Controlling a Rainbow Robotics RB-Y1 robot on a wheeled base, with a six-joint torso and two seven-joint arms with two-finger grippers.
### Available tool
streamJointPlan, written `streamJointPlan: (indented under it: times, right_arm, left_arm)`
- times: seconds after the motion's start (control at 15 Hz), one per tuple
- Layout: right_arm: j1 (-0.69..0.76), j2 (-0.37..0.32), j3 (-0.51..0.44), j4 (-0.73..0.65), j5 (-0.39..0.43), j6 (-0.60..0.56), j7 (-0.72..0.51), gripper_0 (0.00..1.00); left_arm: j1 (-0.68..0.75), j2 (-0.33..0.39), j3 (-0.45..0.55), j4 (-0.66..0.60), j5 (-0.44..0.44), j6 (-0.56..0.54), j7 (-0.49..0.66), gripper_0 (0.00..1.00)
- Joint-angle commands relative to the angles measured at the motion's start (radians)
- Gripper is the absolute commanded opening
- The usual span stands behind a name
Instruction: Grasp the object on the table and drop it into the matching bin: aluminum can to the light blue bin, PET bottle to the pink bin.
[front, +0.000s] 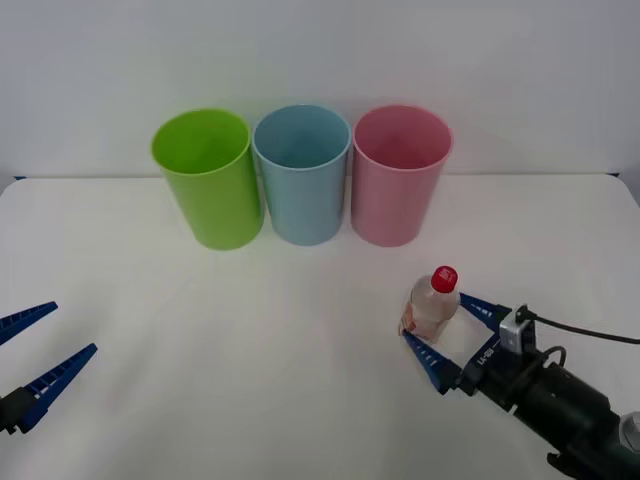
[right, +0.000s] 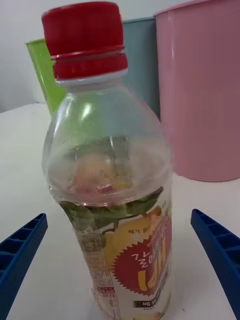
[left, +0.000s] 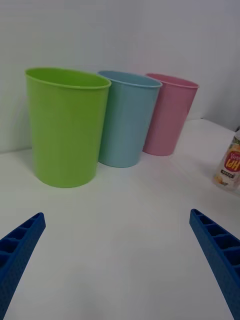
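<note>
PET bottle stood upright on the white table, in front of the pink bin and well apart from it, with the light blue bin and the lime green bin lined up to that bin's left. I had the right gripper low at the table with its jaws spread, one blue finger on each side of the bottle's lower body; from the right wrist view both fingers appeared clear of the plastic, so nothing was pinched. The left gripper waited over the near left of the table, jaws also spread and empty.

I judged the bottle to be light and probably near empty: the upper body looked clear, with only the label's print showing through. Thin walls like that would likely give under a hard squeeze, and the smooth plastic could slip. I reckoned the labelled middle was the best place to take hold, below the rounded shoulder and well under the red cap, since a tall narrow thing tips easily if nudged high up.

I could not make out the bottle's base in the right wrist view, where it was cut off. In the left wrist view the bottle was cropped at the edge. Whether any liquid remained I could not tell.
</note>
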Motion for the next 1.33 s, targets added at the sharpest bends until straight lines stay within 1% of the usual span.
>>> streamJointPlan:
  times: [0.07, 0.4, 0.93, 1.0, 1.07, 1.13, 1.2, 1.33]
  right_arm:
    - [-0.006, 0.0, 0.03, 0.0, -0.003, 0.032, 0.018, 1.0]
    - [-0.017, 0.0, 0.058, 0.0, -0.008, 0.092, 0.047, 1.0]
    - [-0.023, 0.0, 0.07, 0.001, -0.022, 0.118, 0.064, 1.0]
    - [-0.023, 0.0, 0.072, 0.0, -0.023, 0.116, 0.065, 0.82]
    - [-0.023, 0.0, 0.072, 0.0, -0.031, 0.119, 0.068, 0.22]
    - [-0.023, 0.0, 0.072, 0.0, -0.034, 0.118, 0.073, 0.03]
    - [-0.023, 0.0, 0.072, 0.001, -0.039, 0.118, 0.076, 0.0]
    - [-0.023, 0.0, 0.07, 0.001, -0.045, 0.116, 0.085, 0.0]
  left_arm:
    - [0.0, 0.0, 0.0, 0.0, 0.0, 0.0, 0.0, 1.0]
    - [0.0, 0.0, 0.0, 0.0, 0.0, 0.0, 0.0, 1.0]
    - [0.0, 0.0, 0.0, 0.0, 0.0, 0.0, 0.0, 1.0]
    - [0.0, 0.0, 0.0, 0.0, 0.0, 0.0, 0.0, 1.0]
    - [0.0, 0.0, 0.0, 0.0, 0.0, 0.0, 0.0, 1.0]
    - [0.0, 0.0, 0.0, 0.0, 0.0, 0.0, 0.0, 1.0]
    - [0.0, 0.0, 0.0, 0.0, 0.0, 0.0, 0.0, 1.0]
    - [0.0, 0.0, 0.0, 0.0, 0.0, 0.0, 0.0, 1.0]
